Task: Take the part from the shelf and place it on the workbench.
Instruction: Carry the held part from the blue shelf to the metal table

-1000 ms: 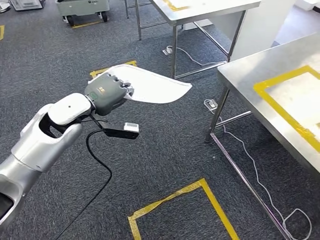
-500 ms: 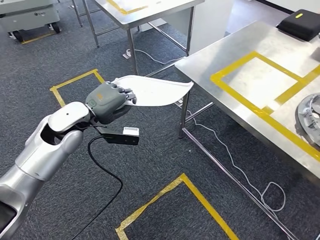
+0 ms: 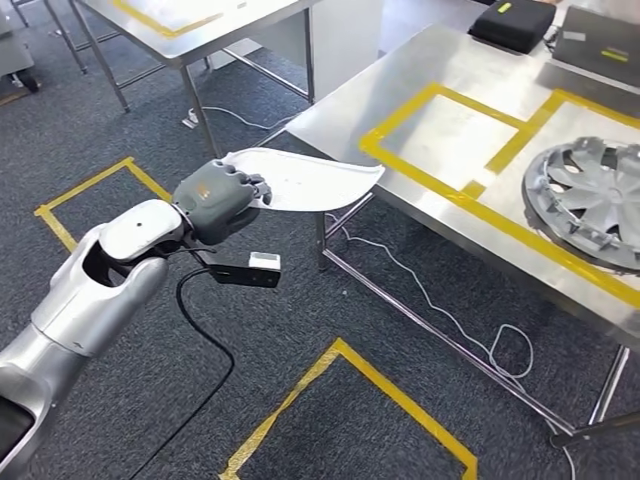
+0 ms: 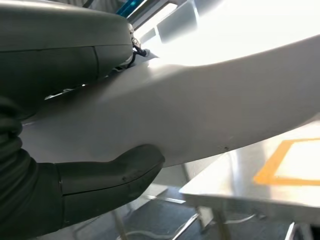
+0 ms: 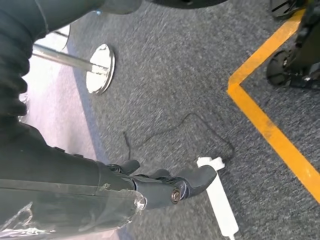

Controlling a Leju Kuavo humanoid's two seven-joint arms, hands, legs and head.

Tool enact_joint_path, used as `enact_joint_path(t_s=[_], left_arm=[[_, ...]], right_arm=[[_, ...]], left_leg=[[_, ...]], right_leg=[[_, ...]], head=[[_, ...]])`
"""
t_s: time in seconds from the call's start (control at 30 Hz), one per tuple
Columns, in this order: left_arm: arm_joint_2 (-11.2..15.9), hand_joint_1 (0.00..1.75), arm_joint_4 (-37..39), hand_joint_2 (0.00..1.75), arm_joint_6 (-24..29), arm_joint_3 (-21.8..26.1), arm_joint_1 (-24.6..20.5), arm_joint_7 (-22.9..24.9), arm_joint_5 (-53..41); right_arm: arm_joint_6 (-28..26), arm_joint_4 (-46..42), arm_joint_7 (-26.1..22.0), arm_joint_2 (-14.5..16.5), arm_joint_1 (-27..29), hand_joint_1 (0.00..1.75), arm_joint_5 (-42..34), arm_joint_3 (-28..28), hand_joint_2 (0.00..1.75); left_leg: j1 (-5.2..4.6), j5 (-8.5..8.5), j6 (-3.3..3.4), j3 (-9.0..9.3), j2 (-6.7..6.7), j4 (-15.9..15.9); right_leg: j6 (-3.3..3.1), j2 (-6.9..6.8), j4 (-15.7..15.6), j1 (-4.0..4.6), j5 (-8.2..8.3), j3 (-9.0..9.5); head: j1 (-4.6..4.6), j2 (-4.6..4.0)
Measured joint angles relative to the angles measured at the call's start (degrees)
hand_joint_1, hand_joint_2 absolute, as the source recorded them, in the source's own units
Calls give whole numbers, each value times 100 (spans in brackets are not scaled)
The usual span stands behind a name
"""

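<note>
White curved part (image 3: 309,180) is clear of the workbench (image 3: 453,130), its tip near that bench's left corner, clasped at one end by the left hand (image 3: 215,200). Left wrist view shows the thumb (image 4: 113,175) under the part. Right hand (image 5: 166,187) hangs over carpet, fingers loosely extended, holding nothing. One hubcap (image 3: 589,195) lies on the bench.

Right hand (image 5: 166,187) hanging empty over grey carpet (image 5: 170,75), fingers loosely out. Yellow tape (image 5: 271,132) alongside. White strip (image 5: 220,200) just under fingertips.
</note>
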Motion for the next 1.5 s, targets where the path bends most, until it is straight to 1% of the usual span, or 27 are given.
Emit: enact_joint_path(t_s=[0.07, 0.13, 0.23, 0.3, 0.37, 0.43, 0.5, 0.53, 0.57, 0.6, 0.63, 0.67, 0.73, 0.8, 0.83, 0.87, 0.93, 1.0, 1.1, 1.17, 1.23, 1.27, 1.3, 1.33, 1.37, 1.43, 1.5], left_arm=[[-6, 175, -2, 175, -1, -21, -26, 0, -4], [-20, 175, -11, 175, 1, -38, -41, 0, -5], [11, 175, -22, 175, -1, -41, -45, 5, -5], [29, 175, -22, 175, -6, -46, -18, 9, -7], [32, 175, -22, 175, -8, -56, -8, 9, -7], [36, 175, -22, 175, -7, -62, -15, 9, -6], [49, 175, -27, 175, -6, -64, -19, 42, -19], [54, 175, -29, 175, -2, -66, -15, 105, -46], [63, 175, -32, 175, 16, -64, -2, 189, -76], [76, 175, -33, 175, 57, -53, 22, 270, -104], [102, 175, -32, 175, 133, -27, 64, 322, -120], [141, 175, -31, 175, 234, 13, 122, 327, -127], [240, 175, -16, 175, 441, 121, 270, 281, -229], [323, 175, 4, 175, 534, 188, 391, 255, -472], [367, 175, 10, 175, 538, 196, 429, 250, -621], [410, 175, 13, 175, 528, 194, 455, 245, -751], [527, 175, 13, 175, 415, 193, 477, 140, -860], [705, 175, 12, 175, 173, 187, 474, -146, -717], [953, 175, 12, 175, -24, 170, 494, -462, -400], [998, 175, 12, 175, 61, 195, 536, -433, -298], [966, 175, 22, 175, 166, 215, 591, -339, -305], [891, 175, 51, 175, 177, 206, 586, -318, -317], [761, 175, 99, 175, 159, 174, 540, -305, -315], [595, 175, 166, 175, 124, 126, 455, -290, -293], [421, 175, 235, 175, 92, 71, 349, -251, -247], [112, 175, 342, 175, 58, -45, 147, -147, -107], [-72, 175, 409, 175, 50, -130, 1, -97, 13]], right_arm=[[1, -1, 0, 1, -4, 0, 3, 1, 175], [0, -2, 1, -2, -1, 0, 5, 1, 175], [-2, -2, 1, -9, -18, 0, 6, 1, 175], [-3, -2, 1, -10, -21, 0, 5, 1, 175], [-2, -2, 2, -10, -10, 0, 5, 1, 175], [2, -2, 1, -8, -9, 0, 2, 1, 175], [14, -2, -23, -5, -11, 0, 18, 2, 175], [32, -2, -60, -3, -2, 0, 58, 9, 175], [40, -2, -98, 7, 16, 0, 117, 24, 175], [21, -1, -131, 37, 45, 0, 185, 45, 175], [-33, -2, -138, 89, 74, 0, 244, 71, 175], [-111, -2, -125, 159, 97, 0, 284, 97, 175], [-243, -4, -88, 291, 128, 0, 329, 138, 175], [-284, -6, -75, 366, 146, 0, 356, 158, 175], [-282, -8, -73, 390, 159, 0, 370, 162, 175], [-271, -9, -78, 397, 167, 0, 380, 166, 175], [-251, -9, -87, 405, 180, 0, 404, 177, 175], [-236, -10, -103, 412, 174, 0, 424, 191, 175], [-202, -11, -113, 416, 179, 0, 438, 202, 175], [-190, -11, -113, 422, 182, 0, 446, 204, 175], [-191, -11, -61, 435, 126, 0, 400, 202, 175], [-187, -11, 28, 440, 56, 0, 312, 191, 175], [-180, -11, 162, 444, -53, 0, 190, 173, 175], [-170, -11, 320, 444, -197, 0, 60, 154, 175], [-160, -11, 454, 445, -354, 0, -35, 137, 175], [-151, -12, 596, 453, -643, 0, -115, 129, 175], [-139, -15, 608, 460, -811, 0, -138, 131, 175]], left_leg=[[6, -17, -67, 45, 97, -29], [37, -133, -131, 24, -60, 88], [53, -592, -149, -474, -475, 1059], [47, -676, -128, -821, -525, 1575], [43, -359, -85, -791, -569, 1329], [60, 48, -31, -464, -848, 575], [72, 179, -14, -237, -1104, 79], [68, 158, -4, -206, -1124, 9], [66, 162, 5, -195, -1048, -11], [68, 173, 33, -177, -975, -35], [77, 185, 66, -153, -889, -62], [86, 196, 93, -129, -800, -88], [68, 185, 128, -99, -614, -103], [53, 164, 133, -87, -439, -102], [52, 151, 126, -78, -360, -102], [53, 135, 112, -60, -286, -102], [35, 89, 60, -3, -153, -99], [-2, 47, -1, 52, -34, -97], [3, 7, -87, 117, 103, -118], [36, -157, -143, 50, -98, 80], [51, -500, -166, -282, -406, 749], [51, -655, -166, -510, -480, 1157], [52, -722, -162, -700, -512, 1460], [54, -669, -153, -802, -523, 1570], [61, -505, -147, -790, -532, 1455], [103, -56, -160, -490, -603, 765], [137, 100, -152, -200, -713, 142]], right_leg=[[-91, 144, -5, 13, 3, 7], [-166, 282, -26, -5, 10, 28], [-239, 502, -37, -22, 16, 46], [-250, 674, -37, -11, 15, 48], [-246, 844, -37, -6, 18, 56], [-218, 1009, -29, -12, 27, 48], [-155, 1164, -33, -37, 42, 12], [-109, 1239, -50, -51, 53, -6], [-66, 1311, -79, -70, 68, -27], [-34, 1303, -84, -67, 71, -40], [-12, 1171, -19, -50, 25, -78], [3, 966, 157, -29, -85, -163], [28, 520, 846, -12, -455, -472], [57, 393, 1437, -23, -683, -748], [65, 378, 1452, -23, -645, -742], [66, 354, 1229, -22, -510, -610], [38, 152, 448, -5, -187, -147], [-31, 2, -23, 8, -51, 126], [-135, 179, -74, 8, -47, 130], [-200, 305, -95, -14, -36, 149], [-247, 440, -105, -30, -31, 158], [-259, 510, -105, -31, -27, 155], [-261, 576, -105, -32, -25, 153], [-257, 635, -104, -34, -20, 152], [-247, 687, -103, -39, -13, 153], [-198, 804, -99, -54, -2, 153], [-114, 924, -97, -54, -37, 129]], head=[[-18, 0], [-29, 0], [-63, 0], [-67, 0], [-65, 0], [-63, 0], [-62, 0], [-60, 0], [-61, 0], [-56, 0], [-31, 0], [-7, 0], [37, 0], [35, 0], [37, 0], [38, 0], [42, 0], [29, 0], [9, 0], [-4, 0], [-41, 0], [-61, 0], [-78, 0], [-85, 0], [-90, 0], [-91, 0], [-102, 0]])
